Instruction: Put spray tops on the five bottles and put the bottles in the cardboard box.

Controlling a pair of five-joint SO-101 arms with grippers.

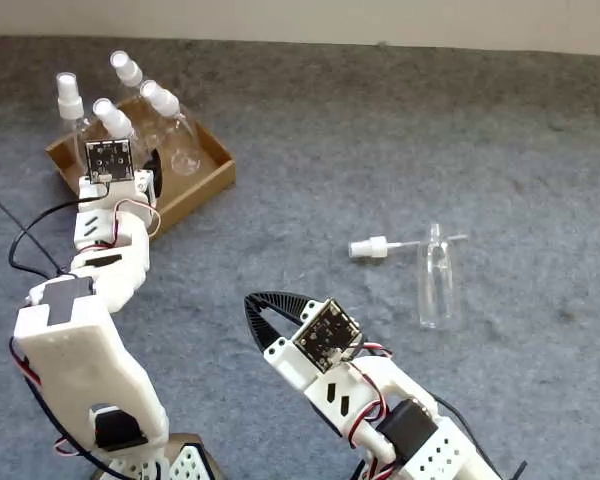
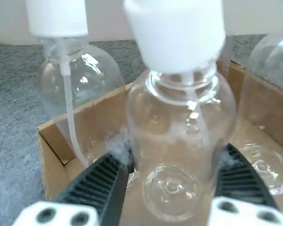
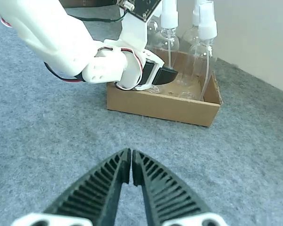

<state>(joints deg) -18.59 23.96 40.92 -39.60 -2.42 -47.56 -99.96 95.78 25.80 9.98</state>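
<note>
Nearest, well apart from the cardboard box (image 1: 206,187) on its near right side in the high view, the right gripper (image 3: 131,161) hovers over the grey carpet (image 1: 380,130), its 2 ribbed black jaws closed tip to tip with nothing between them. Farther off, well to the right of the box, 1 clear uncapped bottle (image 1: 438,282) lies on its side on the carpet. A loose white spray top (image 1: 369,248) lies just beside it on the side towards the box, its thin tube reaching across the bottle's neck. At the box itself, the left gripper (image 2: 172,167) has its jaws spread wide and pressed against both sides of a clear held bottle (image 2: 179,136), which carries a white spray top and leans inside the box. Whether its base rests on the box floor I cannot tell. Just beyond it, 3 other bottles (image 1: 172,122) stand in the box, each with a white spray top. The bottles' walls are plain clear material.
</note>
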